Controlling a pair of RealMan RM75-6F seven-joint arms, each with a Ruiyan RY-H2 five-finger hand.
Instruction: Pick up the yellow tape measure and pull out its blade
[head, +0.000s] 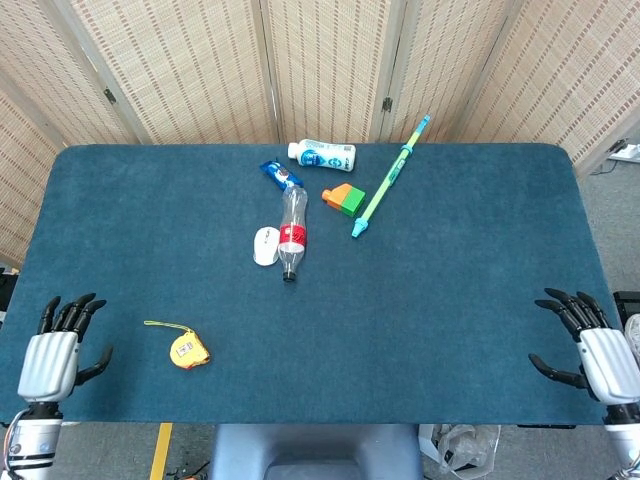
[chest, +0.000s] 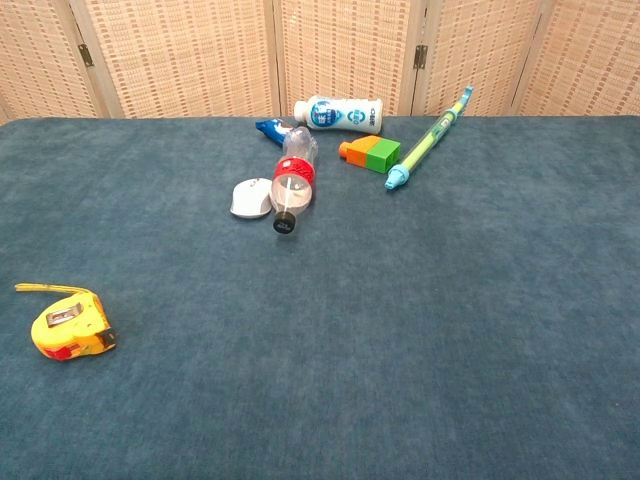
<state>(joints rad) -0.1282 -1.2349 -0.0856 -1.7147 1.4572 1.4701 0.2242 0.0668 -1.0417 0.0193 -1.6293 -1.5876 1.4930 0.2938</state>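
At the near left corner of the table (head: 120, 220), the left hand (head: 52, 358) hovers just inside the edge with its fingers spread and nothing in it; the right hand (head: 600, 358) sits the same way at the near right corner, fingers apart and empty. Neither hand shows in the chest view. Nearest the left hand is the yellow tape measure (head: 188, 349), lying flat on the blue cloth close to the near edge, apart from the hand, with a thin yellow loop or cord trailing from it toward the left edge. Whether that strand is a wrist strap or a bit of blade I cannot tell. Farther out, toward the far edge and near the middle, lies a loose cluster: a clear plastic bottle (head: 292, 234) on its side with a red label, a white computer mouse (head: 265, 245) just beside it, a small blue packet (head: 279, 175), a white bottle (head: 322, 155) lying down, an orange and green block (head: 345, 198), and a long green and blue stick (head: 390, 176) set at a slant. The task looks to be at its very start, with the pick-up not yet begun. The next move calls for the left hand to reach to the right, come down on the tape measure and close around its case, leaving the blade tip exposed for the right hand to pull.
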